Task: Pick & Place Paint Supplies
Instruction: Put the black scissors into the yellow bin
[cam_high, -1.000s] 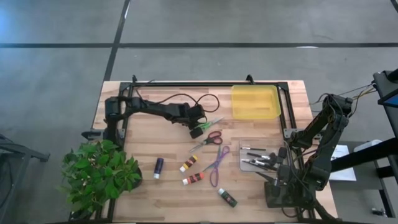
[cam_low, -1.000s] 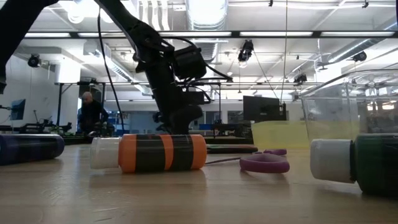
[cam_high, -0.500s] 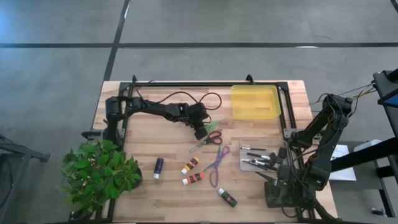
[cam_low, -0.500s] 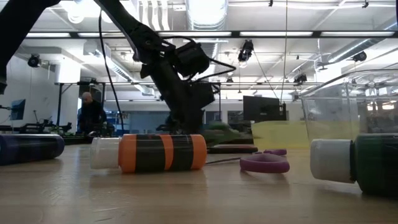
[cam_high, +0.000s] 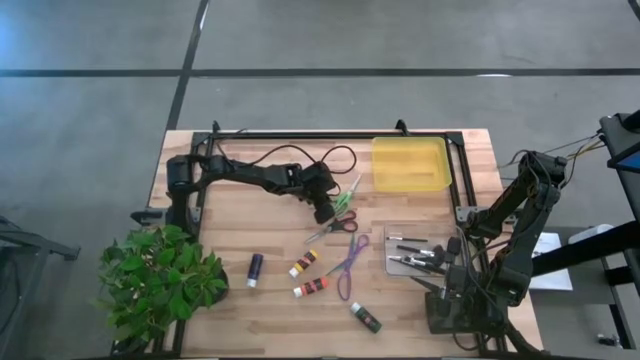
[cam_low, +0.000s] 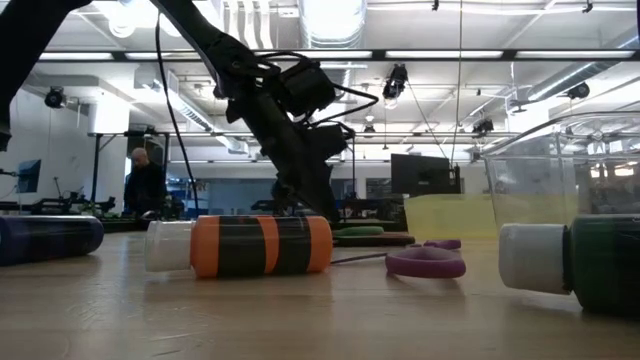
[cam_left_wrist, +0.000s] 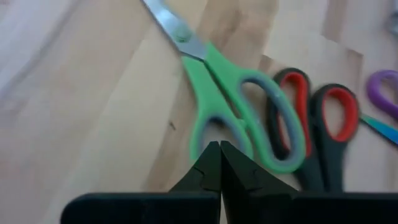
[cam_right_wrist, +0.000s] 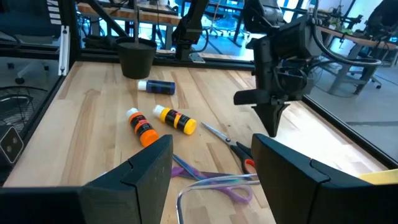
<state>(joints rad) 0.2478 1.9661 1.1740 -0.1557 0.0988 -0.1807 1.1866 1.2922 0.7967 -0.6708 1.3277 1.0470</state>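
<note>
Scissors lie near the middle of the table (cam_high: 215, 260). The green pair (cam_left_wrist: 230, 118) is at the left gripper (cam_high: 327, 211). That gripper's fingers (cam_left_wrist: 211, 171) are pressed shut. Their tips point down at the green handle. I cannot tell if they touch it or pinch any of it. In the top view the green pair (cam_high: 346, 197) points its blades toward one o'clock, at the yellow bin (cam_high: 410, 163). The red pair (cam_high: 336, 224) lies just beside it, at about six o'clock from it. Their handles (cam_left_wrist: 311, 124) sit side by side. The purple pair (cam_high: 349, 262) lies a bit further toward six o'clock.

Paint tubes lie at the near side of the table. The yellow tube (cam_high: 303, 263) and the orange tube (cam_high: 311, 287) are close together. The dark blue tube (cam_high: 255, 268) is at nine o'clock from them. The green tube (cam_high: 366, 318) is at about five o'clock from them, near the table edge. From table height, the orange tube (cam_low: 240, 245) lies on its side in front.

Brushes (cam_high: 415, 255) lie in a clear tray (cam_high: 392, 233) at three o'clock from the purple scissors.

The right gripper (cam_high: 448, 292) waits well above the table by that tray. Its fingers (cam_right_wrist: 146, 171) stand apart with nothing between them.

A leafy plant (cam_high: 160, 280) stands at the left near corner. A person (cam_low: 146, 185) is far off in the room.
</note>
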